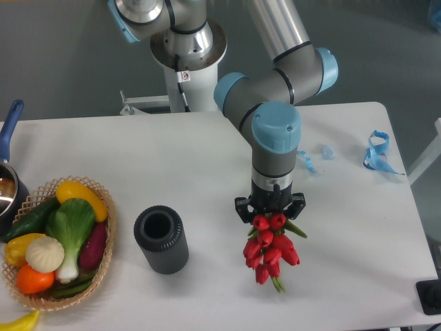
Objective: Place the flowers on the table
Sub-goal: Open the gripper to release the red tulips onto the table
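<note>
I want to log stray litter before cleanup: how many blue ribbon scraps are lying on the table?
3. A looped ribbon near the right edge, a small scrap left of it, and a strip beside the arm, which may hide more.

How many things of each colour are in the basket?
Yellow peppers: 2
Green cucumber, leafy cabbage, dark pod: 3
Purple eggplant: 1
White garlic bulb: 1
Orange round fruit: 1
Total in the woven wicker basket: 8
</note>
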Motion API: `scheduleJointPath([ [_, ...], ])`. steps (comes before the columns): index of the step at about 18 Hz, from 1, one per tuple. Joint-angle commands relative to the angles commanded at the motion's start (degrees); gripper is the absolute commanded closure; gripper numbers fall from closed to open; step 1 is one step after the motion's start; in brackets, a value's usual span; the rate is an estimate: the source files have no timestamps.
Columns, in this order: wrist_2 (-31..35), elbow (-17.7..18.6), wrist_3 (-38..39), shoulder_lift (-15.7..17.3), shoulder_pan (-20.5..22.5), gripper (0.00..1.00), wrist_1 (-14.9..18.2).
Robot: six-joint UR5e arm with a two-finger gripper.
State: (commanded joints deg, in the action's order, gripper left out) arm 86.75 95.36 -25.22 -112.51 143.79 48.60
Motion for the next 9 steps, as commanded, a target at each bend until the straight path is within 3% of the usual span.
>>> scheduleJointPath([
  [9, 0.09, 1.49, -7.11, 7.46, 0.97, 0.0, 0.44],
])
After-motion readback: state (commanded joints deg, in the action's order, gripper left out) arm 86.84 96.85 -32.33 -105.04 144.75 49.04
